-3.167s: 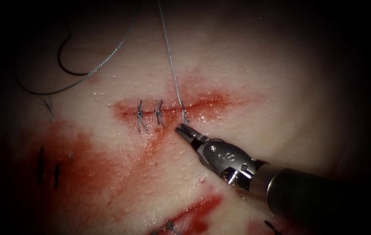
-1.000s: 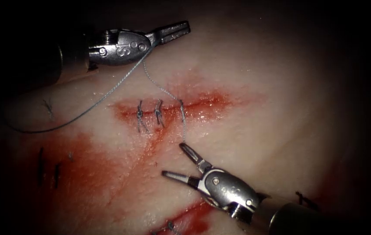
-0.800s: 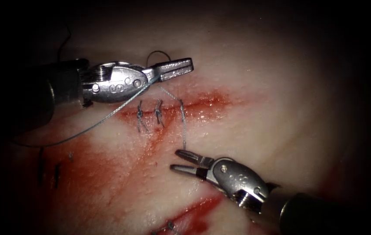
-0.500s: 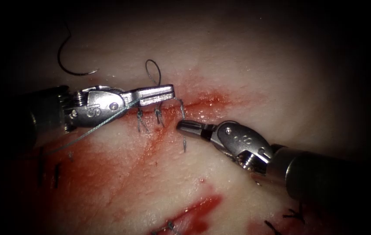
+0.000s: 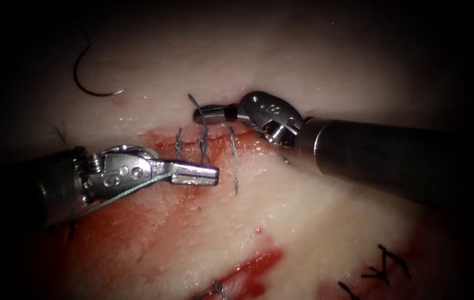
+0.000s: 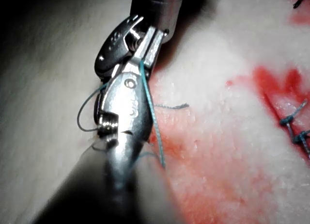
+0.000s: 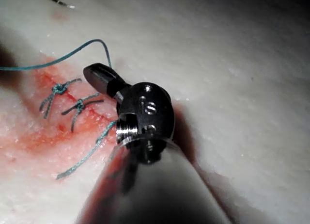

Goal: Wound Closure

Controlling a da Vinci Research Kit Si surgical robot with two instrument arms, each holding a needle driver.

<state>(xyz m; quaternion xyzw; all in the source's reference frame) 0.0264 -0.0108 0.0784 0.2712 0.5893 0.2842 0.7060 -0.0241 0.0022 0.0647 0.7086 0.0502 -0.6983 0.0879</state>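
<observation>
My left fingers [image 5: 203, 173] are lying pressed together on the near side of the cut [image 5: 259, 132], pointing toward the third stitch. The thread [image 5: 136, 189] is running along the body of my left tool and back beside its shaft; in the left wrist view it [image 6: 151, 115] is crossing the tool's hinge and continuing down past it. I cannot tell whether the fingers are pinching this strand at the tip or whether it is merely lying against them.

My right fingers [image 5: 209, 113] are sitting pressed together on the far side of the cut, with a small upstanding loop of thread [image 5: 196, 105] crossing over them near their tips. In the right wrist view the fingers [image 7: 99, 77] are closed, and a curved strand [image 7: 72, 53] is arching over and touching the tip — whether it is actually clamped, I cannot tell.

The needle [image 5: 89, 83] is lying free on the tissue [image 5: 325, 211], well apart from both pairs of fingers, on the far side of the cut and to the left of it — not in the tissue, held by neither tool.

Between my two tools, two knotted stitches [image 5: 179, 143] are crossing the cut, and beside them the third strand [image 5: 234, 161] is passing across it with its short tail hanging toward the near side. Red fluid [image 5: 114, 233] is covering the tissue beneath my left tool.
</observation>
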